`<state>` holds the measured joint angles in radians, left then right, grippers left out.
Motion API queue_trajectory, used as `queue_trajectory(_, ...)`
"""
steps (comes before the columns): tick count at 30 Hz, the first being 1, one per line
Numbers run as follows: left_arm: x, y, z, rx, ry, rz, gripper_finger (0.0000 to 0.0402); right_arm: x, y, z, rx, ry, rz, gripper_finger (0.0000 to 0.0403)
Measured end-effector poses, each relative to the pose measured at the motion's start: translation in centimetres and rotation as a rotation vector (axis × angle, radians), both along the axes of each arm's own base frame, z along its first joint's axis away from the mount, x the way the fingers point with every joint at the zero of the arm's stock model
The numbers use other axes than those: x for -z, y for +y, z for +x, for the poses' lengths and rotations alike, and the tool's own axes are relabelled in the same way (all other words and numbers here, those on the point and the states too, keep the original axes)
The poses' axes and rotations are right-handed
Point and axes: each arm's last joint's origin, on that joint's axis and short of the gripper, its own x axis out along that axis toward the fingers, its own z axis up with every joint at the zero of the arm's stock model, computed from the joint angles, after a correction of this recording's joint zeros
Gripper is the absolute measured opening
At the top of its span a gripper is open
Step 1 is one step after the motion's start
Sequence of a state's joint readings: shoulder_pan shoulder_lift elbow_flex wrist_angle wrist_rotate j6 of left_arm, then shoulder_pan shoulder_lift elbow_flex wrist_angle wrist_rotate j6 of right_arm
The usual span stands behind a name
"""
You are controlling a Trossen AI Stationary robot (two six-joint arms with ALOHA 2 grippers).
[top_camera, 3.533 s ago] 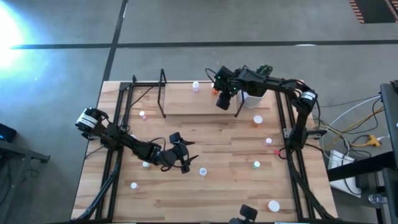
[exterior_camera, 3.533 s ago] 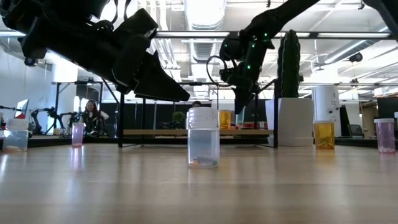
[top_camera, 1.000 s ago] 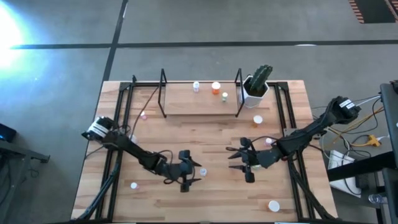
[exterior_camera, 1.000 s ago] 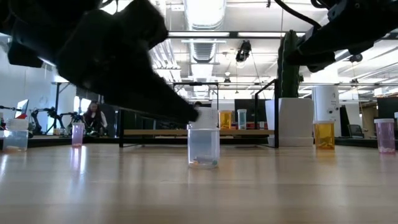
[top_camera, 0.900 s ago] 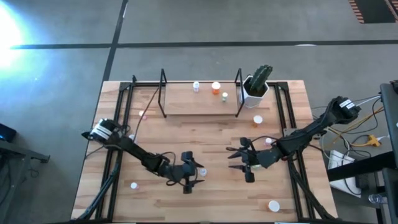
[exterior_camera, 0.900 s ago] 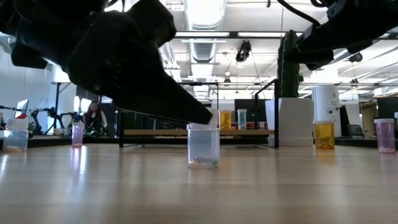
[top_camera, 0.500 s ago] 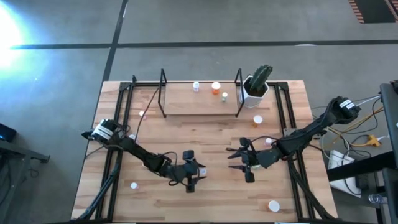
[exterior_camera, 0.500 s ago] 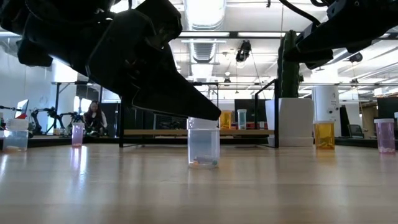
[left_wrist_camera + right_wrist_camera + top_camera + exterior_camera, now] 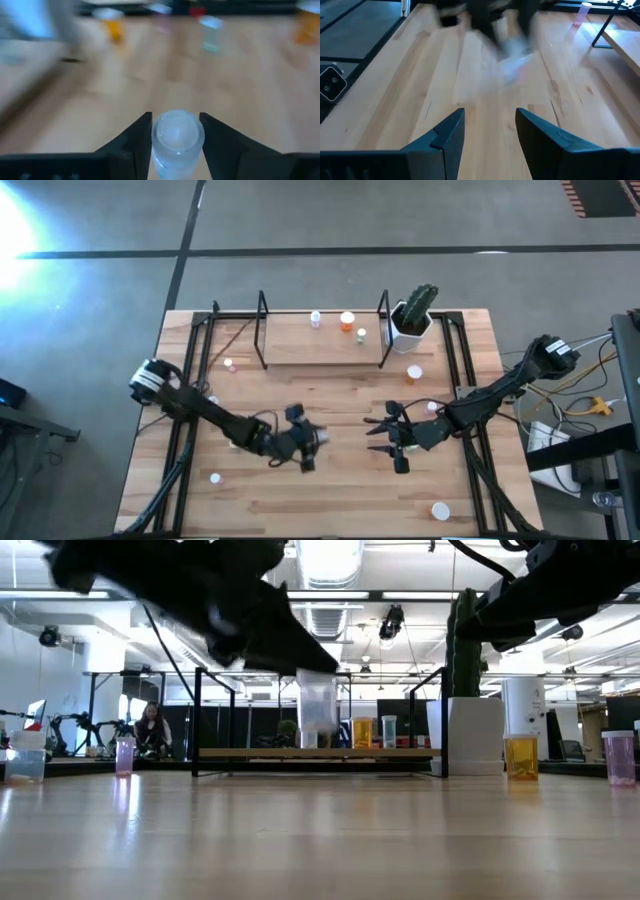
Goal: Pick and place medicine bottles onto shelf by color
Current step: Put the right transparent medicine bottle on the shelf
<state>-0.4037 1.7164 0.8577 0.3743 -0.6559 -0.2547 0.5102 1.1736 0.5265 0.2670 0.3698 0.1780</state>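
Left wrist view puts the matter plainly: the left gripper has its two dark fingers pinched on either side of a pale blue bottle, whose round white cap faces the camera, so the bottle's long axis runs upright between the fingers. From table height the same bottle hangs clear of the wood under the blurred dark gripper, its body translucent and smooth, with nothing beneath it. Seen from above, this gripper sits near the table's middle, and the shelf lies toward the far edge from it, well apart, so the carry I would expect runs toward that far edge. The shelf is a light-wood board between thin black uprights, and it already bears three bottles: a small pale one, an orange one and a small green one (which group the blue bottle belongs beside is a judgement, not something shown). The left arm is clearly the one at work; the right gripper waits over the table's right half with its fingers spread apart and nothing between them. Loose bottles stand around on the grained wood, among them a pink one and an orange one.
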Motion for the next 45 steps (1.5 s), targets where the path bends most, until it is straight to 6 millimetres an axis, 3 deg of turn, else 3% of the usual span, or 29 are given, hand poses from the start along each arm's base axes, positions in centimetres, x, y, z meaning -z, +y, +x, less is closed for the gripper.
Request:
queue_trajectory(6, -2.8, 6.6, 0.1, -0.328, -0.052, 0.039, 0.0131, 0.1, -0.1, 0.0, 0.019, -0.003, -0.012, 0.0166)
queue_trajectory(14, -2.9, 17.7, -0.1, -0.712, -0.099, -0.032, 0.0124, 0.1, -0.1, 0.0, 0.023, -0.003, -0.010, 0.0166)
queue_trajectory(20, -3.2, 23.2, -1.2, -0.897, -0.070, -0.045, 0.0123, 0.1, -0.1, 0.0, 0.021, -0.002, -0.015, 0.0166)
queue_trajectory(29, -2.3, 26.7, -2.6, -0.979, -0.031, -0.062, 0.0122, 0.2, -0.1, -0.1, 0.022, 0.001, -0.017, 0.0166)
queue_trajectory(38, 0.0, 27.9, -2.2, -0.988, 0.032, -0.072, 0.0141, 0.2, -0.1, -0.1, 0.022, 0.001, -0.017, 0.0166)
queue_trajectory(45, 0.6, 28.8, -2.0, -1.015, 0.028, -0.068, 0.0146, 0.3, -0.1, -0.1, 0.022, 0.001, -0.017, 0.0166)
